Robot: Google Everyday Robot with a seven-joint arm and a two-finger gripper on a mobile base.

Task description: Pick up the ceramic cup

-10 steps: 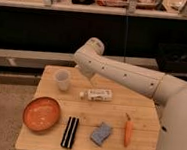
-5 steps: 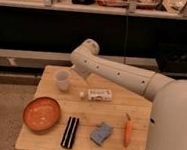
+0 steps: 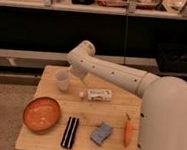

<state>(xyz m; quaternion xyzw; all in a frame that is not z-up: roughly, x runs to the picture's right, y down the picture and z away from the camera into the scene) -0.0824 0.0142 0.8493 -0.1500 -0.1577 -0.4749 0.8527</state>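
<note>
View: camera view, the only one.
Gripper: the gripper (image 3: 75, 71) hangs at the end of the white arm (image 3: 112, 74), over the back part of the wooden table (image 3: 83, 111), left of its middle.
Grip state: open, holding nothing.
Cup position: the ceramic cup (image 3: 62, 80) stands just below and to the picture's left of the gripper, very close; whether they touch I cannot tell.
Edges: the cup sits near the table's back left corner, with a strip of bare wood behind it and to its left.
Open room: clear wood lies in front of the cup, between it and the orange bowl (image 3: 41, 114).
Neighbours: the white bottle (image 3: 99, 95) lies on its side below and right of the gripper, apart from the cup.
Farther off: a black striped block (image 3: 70, 132), a blue sponge (image 3: 101, 133) and a carrot (image 3: 128, 130) lie well forward of the gripper, along the front edge.
Count: one cup, one bowl, one bottle, one block, one sponge, one carrot.
Cup axis: upright, mouth up, long axis vertical.
</note>
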